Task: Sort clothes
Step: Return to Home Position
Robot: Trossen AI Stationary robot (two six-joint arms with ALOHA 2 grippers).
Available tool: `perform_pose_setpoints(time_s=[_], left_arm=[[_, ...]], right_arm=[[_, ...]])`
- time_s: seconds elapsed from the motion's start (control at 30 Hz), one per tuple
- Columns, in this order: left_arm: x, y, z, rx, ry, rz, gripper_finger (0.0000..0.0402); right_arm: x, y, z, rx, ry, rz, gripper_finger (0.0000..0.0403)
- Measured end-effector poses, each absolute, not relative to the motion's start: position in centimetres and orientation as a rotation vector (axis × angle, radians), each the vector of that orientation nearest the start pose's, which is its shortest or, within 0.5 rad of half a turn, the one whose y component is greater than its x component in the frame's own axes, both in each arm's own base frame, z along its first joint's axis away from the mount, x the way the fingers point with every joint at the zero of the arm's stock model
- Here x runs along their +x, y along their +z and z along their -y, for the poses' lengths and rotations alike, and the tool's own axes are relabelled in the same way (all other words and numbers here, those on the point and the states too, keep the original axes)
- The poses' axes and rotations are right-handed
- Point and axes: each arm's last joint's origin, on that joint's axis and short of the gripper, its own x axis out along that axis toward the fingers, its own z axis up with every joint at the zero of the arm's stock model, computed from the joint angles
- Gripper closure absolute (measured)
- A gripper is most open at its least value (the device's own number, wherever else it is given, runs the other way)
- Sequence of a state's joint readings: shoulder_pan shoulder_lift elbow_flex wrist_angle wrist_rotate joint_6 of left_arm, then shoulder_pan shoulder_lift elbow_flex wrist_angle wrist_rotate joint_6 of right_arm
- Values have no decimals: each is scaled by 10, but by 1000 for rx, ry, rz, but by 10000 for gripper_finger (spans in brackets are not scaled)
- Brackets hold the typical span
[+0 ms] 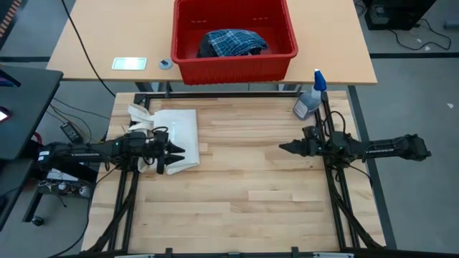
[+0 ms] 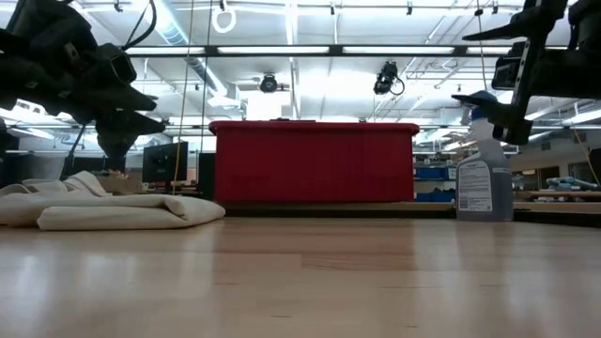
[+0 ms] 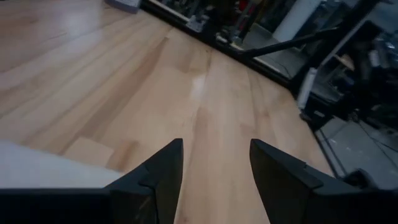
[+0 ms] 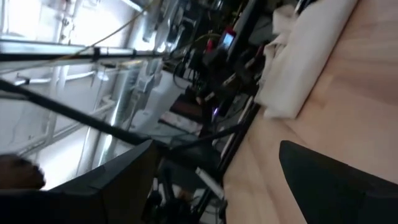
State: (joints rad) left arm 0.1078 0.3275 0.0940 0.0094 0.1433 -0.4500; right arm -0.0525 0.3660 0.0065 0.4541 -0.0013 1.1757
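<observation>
Inside the red bin (image 1: 234,66), plaid piece (image 1: 233,41) hides most of darker clothes (image 1: 206,47).

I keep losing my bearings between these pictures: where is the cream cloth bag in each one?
High view: cloth bag left of centre, below the left gripper.
Low view: bag lying at far left.
Left wrist view: pale patch in the lower left corner, probably the bag.
Right wrist view: bag at upper right.
Shared landmark: the wooden table.
</observation>
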Motion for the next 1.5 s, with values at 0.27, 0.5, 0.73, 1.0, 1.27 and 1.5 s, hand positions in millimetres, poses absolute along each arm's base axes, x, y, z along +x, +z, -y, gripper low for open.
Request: perform_pose_setpoints(time_s=[0.27,0.5,0.73,1.0,1.27,1.5], left_arm=[[116,168,-11,-477,50,-224,212],[116,168,-11,-483,50,-224,212],[116,168,-11,-485,50,-223,212],[116,169,-11,-486,50,-223,212],[116,169,-11,-486,50,-223,212],[116,169,-11,-486,50,-223,212]], right_arm=[[120,177,5,1170,57,83,56],[120,177,5,1170,57,83,56],[120,177,5,1170,57,83,56],[120,177,5,1170,57,83,56],[120,177,5,1170,57,83,56],[120,177,5,1170,57,83,56]])
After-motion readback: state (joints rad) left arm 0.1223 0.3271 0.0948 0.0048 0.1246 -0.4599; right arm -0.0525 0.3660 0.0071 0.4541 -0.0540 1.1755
